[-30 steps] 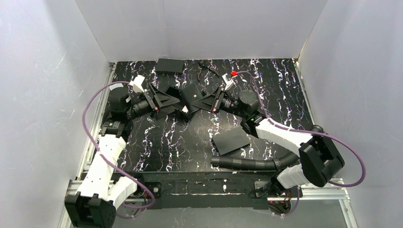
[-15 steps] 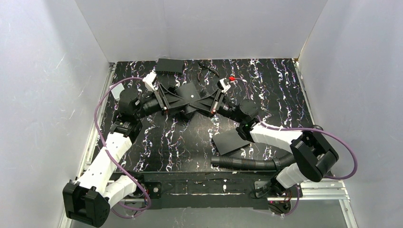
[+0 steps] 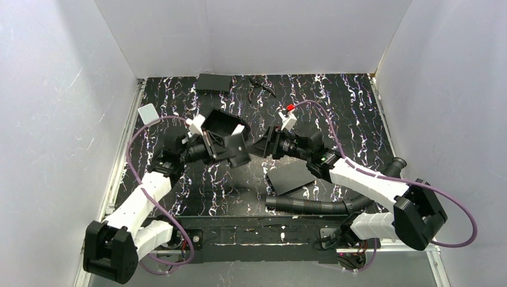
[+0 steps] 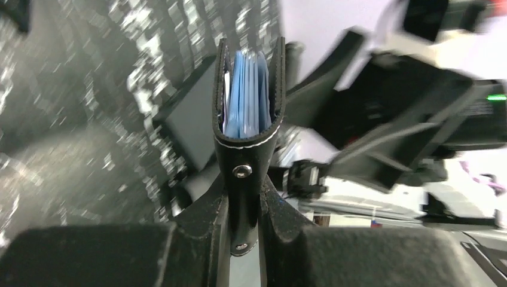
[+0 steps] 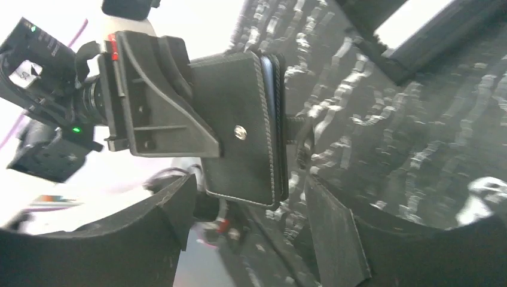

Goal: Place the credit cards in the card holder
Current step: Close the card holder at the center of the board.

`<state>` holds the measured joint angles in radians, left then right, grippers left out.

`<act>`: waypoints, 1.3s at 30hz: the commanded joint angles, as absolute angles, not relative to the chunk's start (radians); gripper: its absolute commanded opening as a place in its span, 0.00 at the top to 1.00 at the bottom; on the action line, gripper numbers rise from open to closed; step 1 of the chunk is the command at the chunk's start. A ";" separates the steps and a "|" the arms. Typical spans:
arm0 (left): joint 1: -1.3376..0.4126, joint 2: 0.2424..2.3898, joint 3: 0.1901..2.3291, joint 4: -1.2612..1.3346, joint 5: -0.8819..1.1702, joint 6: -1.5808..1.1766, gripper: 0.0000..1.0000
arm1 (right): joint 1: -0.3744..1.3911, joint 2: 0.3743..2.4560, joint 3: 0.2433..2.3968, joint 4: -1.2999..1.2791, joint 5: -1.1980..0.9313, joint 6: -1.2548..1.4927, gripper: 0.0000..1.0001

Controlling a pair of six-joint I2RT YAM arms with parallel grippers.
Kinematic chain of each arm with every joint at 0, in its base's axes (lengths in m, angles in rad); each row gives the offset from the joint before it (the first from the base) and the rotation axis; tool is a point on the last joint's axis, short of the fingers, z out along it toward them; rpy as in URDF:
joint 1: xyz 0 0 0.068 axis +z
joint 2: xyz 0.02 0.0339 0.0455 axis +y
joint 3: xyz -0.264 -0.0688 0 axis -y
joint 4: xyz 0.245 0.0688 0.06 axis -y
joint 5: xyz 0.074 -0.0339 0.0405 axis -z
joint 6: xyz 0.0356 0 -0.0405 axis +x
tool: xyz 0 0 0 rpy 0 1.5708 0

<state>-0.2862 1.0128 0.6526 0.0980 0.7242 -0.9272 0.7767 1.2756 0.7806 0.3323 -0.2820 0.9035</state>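
Table (image 3: pixel 359 119): black with white veining; lay beneath both grippers.

Hose (image 3: pixel 311 206): black and ribbed; lay on the table well behind the right gripper, beside that arm's base.

Left gripper (image 4: pixel 244 200): clamped on the card holder's closed end, one finger pressed to each face; carried clear of the table.

Right gripper (image 5: pixel 251 185): fingers spread wide, gripping nothing; faced the left gripper nose to nose, with the holder just beyond its fingertips.

Black sheet (image 3: pixel 291 177): flat and matte; lay on the table under the right wrist, behind the fingers.

Black box (image 3: pixel 213 82): sat at the table's far edge, well beyond the left gripper.

Card holder (image 4: pixel 247 149): black with pale stitching; stuck straight out of the left gripper, mouth turned away from it; stopped just short of the right gripper's fingers and seemed clear of both.

Credit cards (image 4: pixel 245 89): blue, stacked edge-on inside the holder; showed at its mouth, out past the left fingertips.

Pale card (image 3: pixel 147 112): lay flat at the table's left edge, off to the left of the left gripper.

Snap stud (image 4: pixel 241 171): metal; sat on the holder's spine just ahead of the left fingertips.
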 commanded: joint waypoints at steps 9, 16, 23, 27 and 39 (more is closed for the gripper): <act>-0.348 1.255 0.452 0.287 0.646 -0.826 1.00 | 0.762 1.429 0.800 0.127 -0.293 0.546 0.36; -0.341 1.412 0.392 0.422 0.647 -0.832 1.00 | 0.763 1.544 0.830 0.110 -0.290 0.543 0.41; -0.313 1.496 0.351 0.490 0.673 -0.836 1.00 | 0.764 1.619 0.859 0.124 -0.276 0.512 0.53; -0.311 1.498 0.346 0.490 0.677 -0.845 1.00 | 0.769 1.636 0.880 0.144 -0.308 0.510 0.53; -0.311 1.505 0.354 0.491 0.695 -0.853 1.00 | 0.807 1.679 0.941 0.108 -0.254 0.471 0.52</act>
<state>-0.3130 1.4975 0.3664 0.5083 0.7174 -0.8747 0.7988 1.6524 0.9037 0.1005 -0.2849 0.4942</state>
